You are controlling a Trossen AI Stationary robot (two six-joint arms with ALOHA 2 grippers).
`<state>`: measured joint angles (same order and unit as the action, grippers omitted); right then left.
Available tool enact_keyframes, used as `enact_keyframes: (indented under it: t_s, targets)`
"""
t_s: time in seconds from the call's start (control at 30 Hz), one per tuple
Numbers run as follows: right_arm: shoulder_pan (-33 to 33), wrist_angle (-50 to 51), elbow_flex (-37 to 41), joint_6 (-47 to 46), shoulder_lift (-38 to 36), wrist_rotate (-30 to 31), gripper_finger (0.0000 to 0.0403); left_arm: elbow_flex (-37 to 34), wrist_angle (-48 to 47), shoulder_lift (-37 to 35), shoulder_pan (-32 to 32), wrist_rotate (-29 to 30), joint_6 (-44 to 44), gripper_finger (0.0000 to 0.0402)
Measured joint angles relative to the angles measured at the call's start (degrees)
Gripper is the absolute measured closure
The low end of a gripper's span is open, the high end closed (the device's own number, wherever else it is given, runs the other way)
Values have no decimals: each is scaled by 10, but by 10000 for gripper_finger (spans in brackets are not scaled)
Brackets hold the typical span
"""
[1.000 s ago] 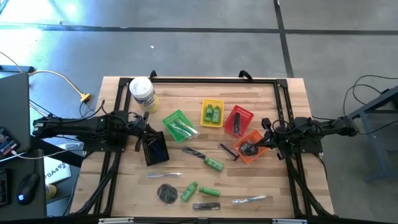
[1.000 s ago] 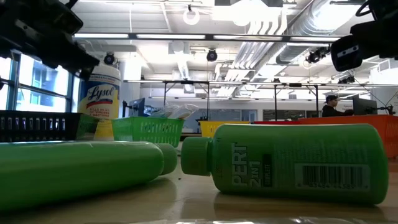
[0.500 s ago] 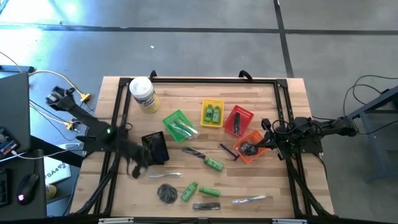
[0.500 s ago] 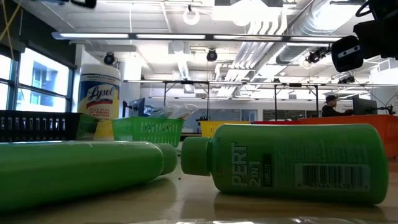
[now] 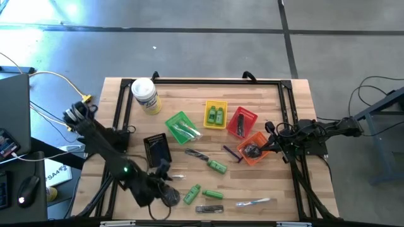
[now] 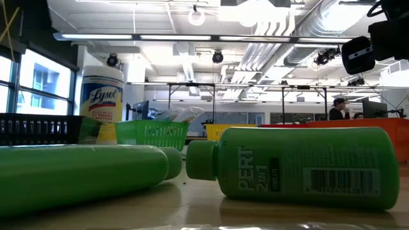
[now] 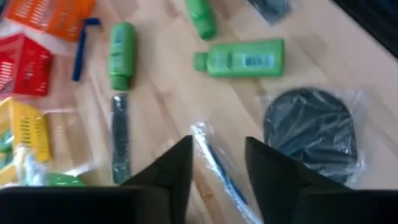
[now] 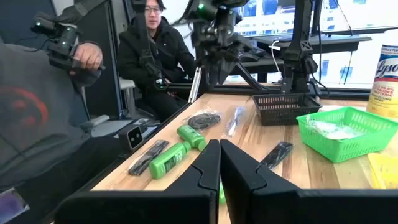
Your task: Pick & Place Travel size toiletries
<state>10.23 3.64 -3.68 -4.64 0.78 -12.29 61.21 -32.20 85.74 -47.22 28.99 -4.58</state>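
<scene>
Since the earlier frame we see the left arm swung from beside the black basket (image 5: 157, 150) down toward the table's near edge. Left gripper (image 7: 217, 158) now hovers with jaws apart, empty, over a clear-wrapped piece (image 7: 219, 168); whether the fingers touch it we can't tell. Just beside that sits the round dark grey disc (image 7: 310, 132) in its wrap. Two green bottles (image 7: 241, 58) lie near the disc, a third (image 5: 217, 166) farther on, between the disc and the orange basket (image 5: 255, 149). Purple razor (image 5: 231, 153) rests on the wood next to the orange basket. Right gripper (image 8: 219, 163) is closed on nothing, waiting over the orange basket.
</scene>
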Motion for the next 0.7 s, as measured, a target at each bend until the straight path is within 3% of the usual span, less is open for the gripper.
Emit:
enact_keyframes:
  t_s: [0.3,0.7]
  targets:
    - [0,0,0,-12,3,1,400,69,-6,95,-60,0,-4,167]
    - [0,3,0,-13,3,4,400,79,-68,170,-131,9,-86,158]
